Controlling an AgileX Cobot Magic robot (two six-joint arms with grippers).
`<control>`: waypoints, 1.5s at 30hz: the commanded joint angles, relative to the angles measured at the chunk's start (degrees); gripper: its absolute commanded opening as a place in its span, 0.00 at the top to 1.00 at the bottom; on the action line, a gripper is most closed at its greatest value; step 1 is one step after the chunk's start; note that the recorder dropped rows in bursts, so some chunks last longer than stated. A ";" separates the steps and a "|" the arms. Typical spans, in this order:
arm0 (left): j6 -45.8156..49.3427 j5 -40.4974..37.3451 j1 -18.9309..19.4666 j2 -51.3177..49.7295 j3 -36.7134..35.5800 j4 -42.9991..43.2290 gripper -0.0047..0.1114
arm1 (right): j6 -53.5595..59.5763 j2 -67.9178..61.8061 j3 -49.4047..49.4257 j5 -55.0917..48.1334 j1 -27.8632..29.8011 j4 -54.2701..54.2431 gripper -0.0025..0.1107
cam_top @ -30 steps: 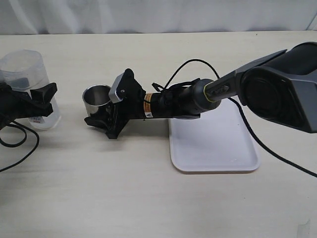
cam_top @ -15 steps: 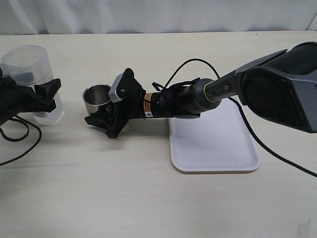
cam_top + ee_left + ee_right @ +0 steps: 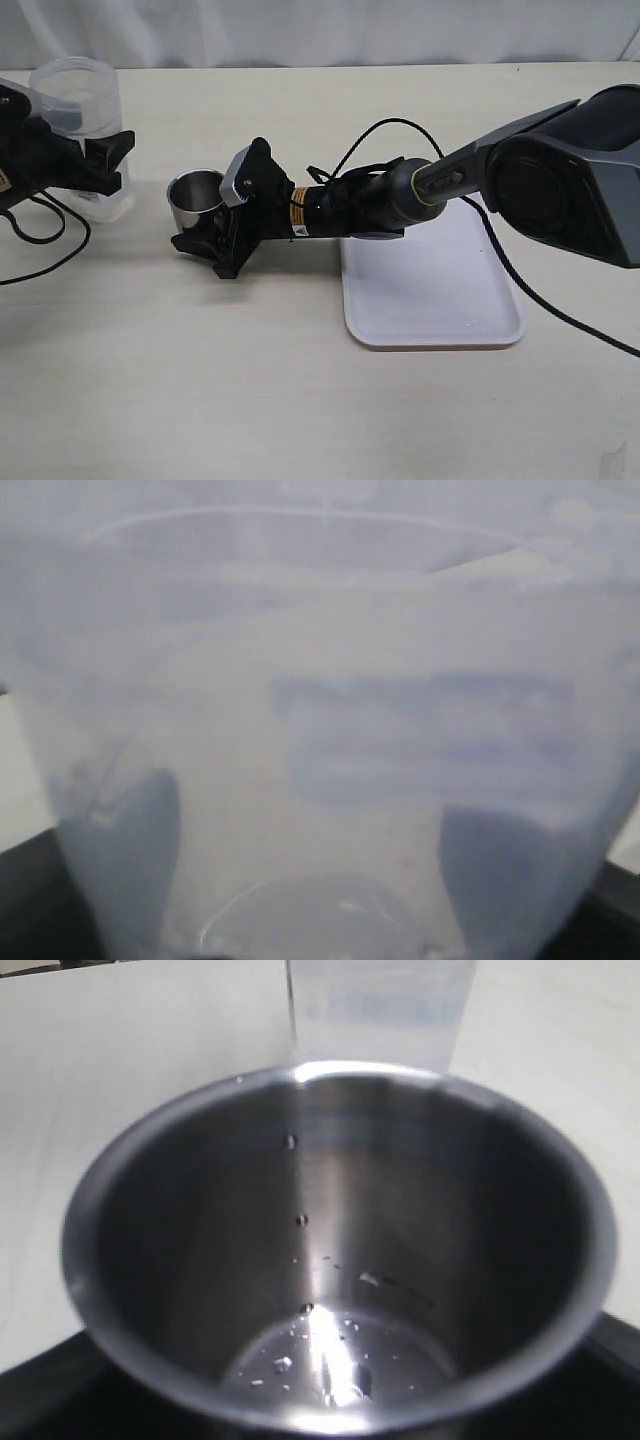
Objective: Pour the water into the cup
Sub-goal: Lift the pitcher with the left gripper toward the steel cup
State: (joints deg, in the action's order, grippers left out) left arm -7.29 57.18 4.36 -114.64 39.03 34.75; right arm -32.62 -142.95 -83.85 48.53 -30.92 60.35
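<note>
Cup: a short steel cup (image 3: pixel 195 200) stands upright on the table (image 3: pixel 300 400), left of centre; the right wrist view looks into it and shows only scattered droplets on the bottom
Water: clear water (image 3: pixel 230 780) inside the see-through bottle (image 3: pixel 78 110); I cannot make out its level through the blurred plastic
Bottle: upright or close to it, at the far left edge of the table, near the cup but apart from it, its mouth not over the cup's rim
My left gripper (image 3: pixel 95 152): fingers clamped on the bottle's sides, seen as two dark patches through the plastic in the left wrist view
My right gripper (image 3: pixel 205 225): fingers on either side of the cup and, as far as I can judge, pressed against its wall to steady it
Step in hand: I judge the bottle must be brought over the cup and then tipped; no pouring has begun
Risk: the bottle's mouth is wide and the cup is small, so tipping too fast or off-centre could send water over the rim onto the table and onto my right gripper just below
Risk: the smooth plastic could slip in my left fingers as the bottle tilts
Risk: bumping the cup with the bottle could knock it over if my right hold is loose
Around: a flat white tray (image 3: pixel 430 290) lies under my right arm, well apart from the cup; a black cable (image 3: pixel 398 121) arches above that arm
In the way: nothing lies between bottle and cup; only my right gripper crowds the cup's near side
</note>
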 commanded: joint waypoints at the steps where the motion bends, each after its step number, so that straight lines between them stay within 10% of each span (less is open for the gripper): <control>1: 0.62 1.77 -0.38 0.28 1.73 2.13 0.96 | -0.65 -0.17 -0.02 -1.17 0.22 0.30 0.94; 45: 44.99 4.62 -4.38 0.28 1.98 1.49 0.96 | -0.82 -0.17 -0.02 -1.17 0.22 0.30 0.94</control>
State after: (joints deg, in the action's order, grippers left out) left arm 36.45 58.97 0.00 -114.64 40.39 36.19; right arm -32.84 -142.95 -83.85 48.53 -30.92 60.35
